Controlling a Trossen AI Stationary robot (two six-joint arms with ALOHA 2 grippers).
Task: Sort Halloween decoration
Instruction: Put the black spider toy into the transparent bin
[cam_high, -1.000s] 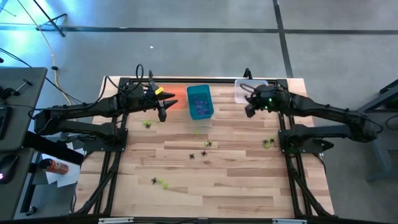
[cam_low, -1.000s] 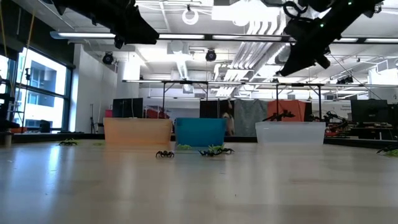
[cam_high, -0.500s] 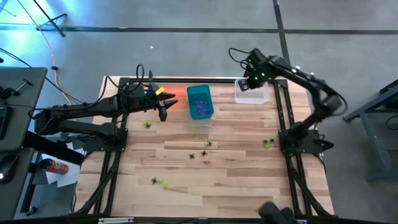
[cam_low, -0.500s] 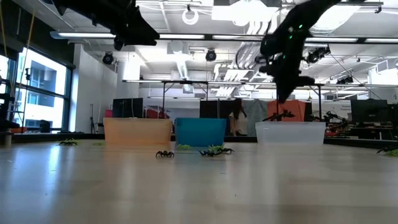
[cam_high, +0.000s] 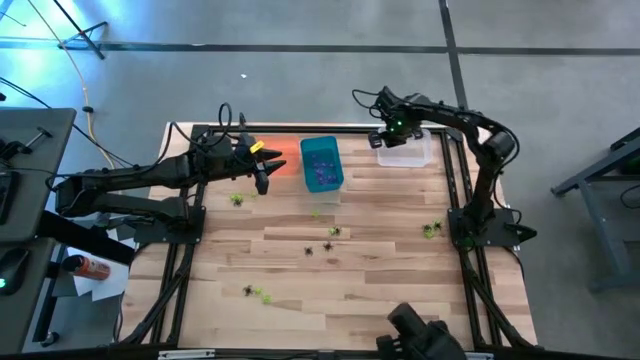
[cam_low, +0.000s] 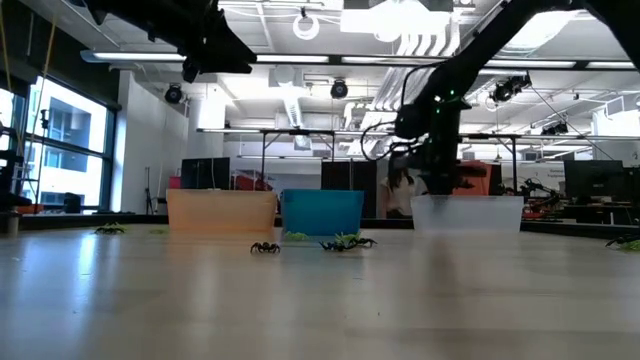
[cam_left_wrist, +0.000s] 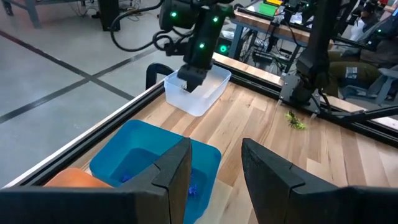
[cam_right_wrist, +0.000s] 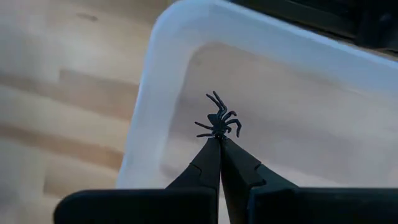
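Note:
My right gripper (cam_right_wrist: 219, 142) is shut on a black spider trinket (cam_right_wrist: 219, 121) over the left end of the clear bin (cam_right_wrist: 149, 93), at the table's far right (cam_high: 408, 150). In the low view it reaches down at the clear bin (cam_low: 437, 185). My left gripper (cam_left_wrist: 214, 165) is open and empty. It hovers by the orange bin (cam_high: 283, 160) and the teal bin (cam_high: 322, 165), which has purple trinkets inside. Loose spiders lie on the wood: yellow-green (cam_high: 237, 199), black (cam_high: 327, 245) and more (cam_high: 432, 230). My right gripper pinches the black spider by the lower side of its body (cam_right_wrist: 219, 133), between the very tips of its two fingers. The fingers come from above, pointing down into the clear bin. The spider is lifted clear of the bin's floor, legs spread beyond the fingertips.
The three bins stand in a row along the far edge. More spiders lie near the front left (cam_high: 255, 292) and mid-table (cam_high: 318, 212). A black frame rail (cam_high: 320, 128) runs behind the bins. A dark shape (cam_high: 420, 335) shows at the near edge.
My right gripper has swung from in front of the clear bin toward the table's far edge and a little left, over the bin's left end. It has tipped to point down and has come down toward the bin.

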